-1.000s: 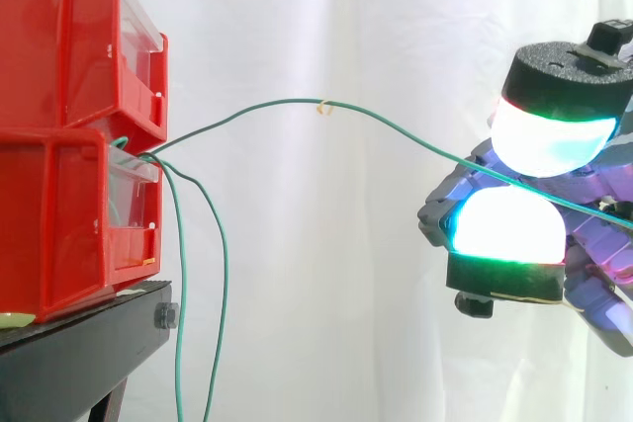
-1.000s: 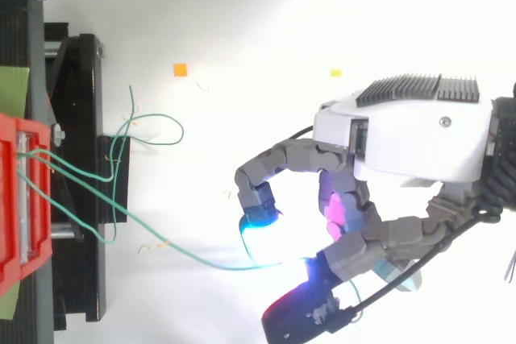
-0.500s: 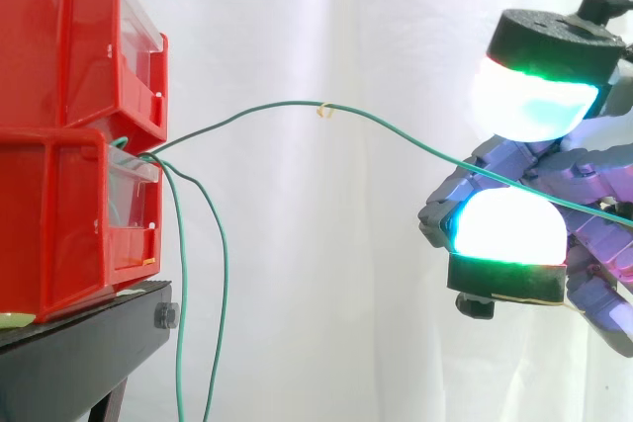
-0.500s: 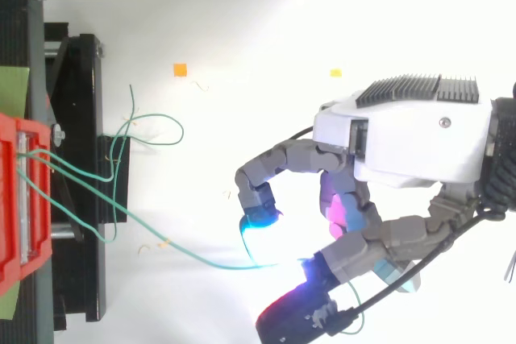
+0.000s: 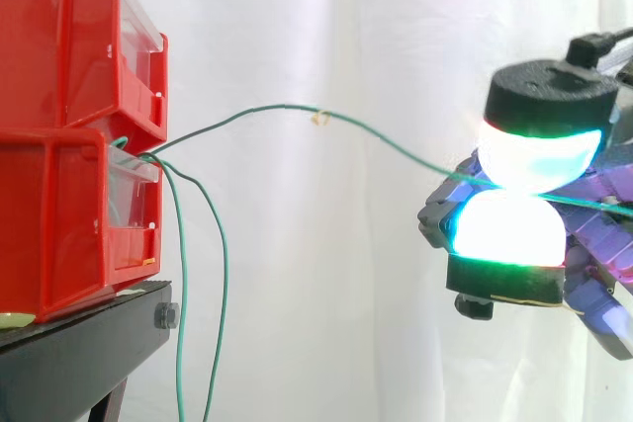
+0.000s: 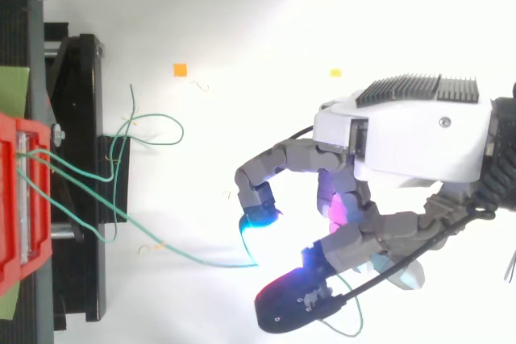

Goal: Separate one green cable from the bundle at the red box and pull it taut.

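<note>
Several green cables leave the lower of two stacked red bins (image 5: 69, 214). One green cable (image 5: 282, 106) rises in an arc from the bin and runs down to my hand (image 5: 584, 244) at the right. There it passes between two glowing pads (image 5: 534, 155) that press together, one above the other. The cable still bows and is not straight. From above, the same cable (image 6: 210, 263) sweeps from the red bin (image 6: 12, 199) to the cyan fingertip (image 6: 258, 219) of my hand (image 6: 411, 147). My hand is shut on this cable.
Two other green cables (image 5: 224, 274) hang down in front of the black stand (image 5: 79, 353); from above they loop beside the stand (image 6: 157, 122). Small orange (image 6: 180, 70) and yellow (image 6: 335, 73) markers lie on the white floor. A white curtain stands behind.
The upper black-capped pad rose off the cable half a second ago, then came down onto the lower pad, pinching the cable. The cable's arc has flattened slightly.
</note>
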Motion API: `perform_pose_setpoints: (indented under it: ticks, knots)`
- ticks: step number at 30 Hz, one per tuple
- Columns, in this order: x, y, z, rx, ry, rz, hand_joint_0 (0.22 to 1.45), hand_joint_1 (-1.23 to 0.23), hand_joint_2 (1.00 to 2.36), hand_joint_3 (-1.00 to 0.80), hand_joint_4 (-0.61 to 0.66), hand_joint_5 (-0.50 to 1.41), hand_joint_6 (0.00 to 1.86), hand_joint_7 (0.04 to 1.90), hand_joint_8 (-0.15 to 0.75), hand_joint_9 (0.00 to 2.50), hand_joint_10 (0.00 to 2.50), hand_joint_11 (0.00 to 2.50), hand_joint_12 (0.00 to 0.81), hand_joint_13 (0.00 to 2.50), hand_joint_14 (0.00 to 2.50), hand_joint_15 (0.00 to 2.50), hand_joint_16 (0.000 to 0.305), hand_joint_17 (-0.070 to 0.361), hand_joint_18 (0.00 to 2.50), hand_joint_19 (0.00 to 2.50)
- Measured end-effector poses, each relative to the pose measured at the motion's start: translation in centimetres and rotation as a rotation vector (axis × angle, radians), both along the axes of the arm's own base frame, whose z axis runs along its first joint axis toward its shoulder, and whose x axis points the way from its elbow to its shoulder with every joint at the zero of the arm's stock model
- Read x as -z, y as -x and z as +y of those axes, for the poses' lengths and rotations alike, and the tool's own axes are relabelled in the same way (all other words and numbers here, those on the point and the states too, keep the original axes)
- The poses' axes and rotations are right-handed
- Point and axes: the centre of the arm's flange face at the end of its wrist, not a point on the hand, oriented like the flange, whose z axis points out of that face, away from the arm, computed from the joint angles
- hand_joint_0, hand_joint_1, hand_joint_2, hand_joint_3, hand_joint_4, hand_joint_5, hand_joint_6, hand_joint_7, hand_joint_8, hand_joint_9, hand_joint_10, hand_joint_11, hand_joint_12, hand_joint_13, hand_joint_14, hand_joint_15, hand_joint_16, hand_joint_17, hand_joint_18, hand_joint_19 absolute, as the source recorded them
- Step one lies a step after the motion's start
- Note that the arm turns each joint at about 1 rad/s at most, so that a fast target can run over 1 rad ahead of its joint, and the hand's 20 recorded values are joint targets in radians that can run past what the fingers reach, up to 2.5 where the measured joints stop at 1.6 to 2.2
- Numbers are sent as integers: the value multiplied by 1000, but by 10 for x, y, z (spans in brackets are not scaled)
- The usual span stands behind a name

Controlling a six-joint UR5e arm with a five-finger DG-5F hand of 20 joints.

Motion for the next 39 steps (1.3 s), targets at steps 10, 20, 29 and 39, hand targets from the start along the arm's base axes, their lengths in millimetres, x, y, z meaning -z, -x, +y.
perform_pose_setpoints:
  ticks: [10, 20, 29, 39]
  knots:
    - [0, 0, 0, 1, 0, 0, 738, -753, 1013, -336, 80, 131, 503, 1312, 155, 1991, 26, 732, 327, 1425, 25, 808, 37, 84, 893, 648]
    - [0, 0, 0, 3, -3, 1, 751, -762, 1016, -278, 113, 133, 504, 1340, 141, 1939, 22, 671, 317, 1391, 25, 802, 35, 78, 899, 651]
    - [0, 0, 0, 5, -14, 1, 747, -766, 1018, -217, 109, 134, 504, 1348, 132, 1908, 21, 626, 317, 1390, 26, 799, 34, 78, 897, 650]
    - [-2, 3, 2, -31, -42, 18, 745, -767, 1018, -211, 102, 135, 504, 1344, 143, 1917, 23, 636, 315, 1402, 27, 803, 34, 77, 899, 650]
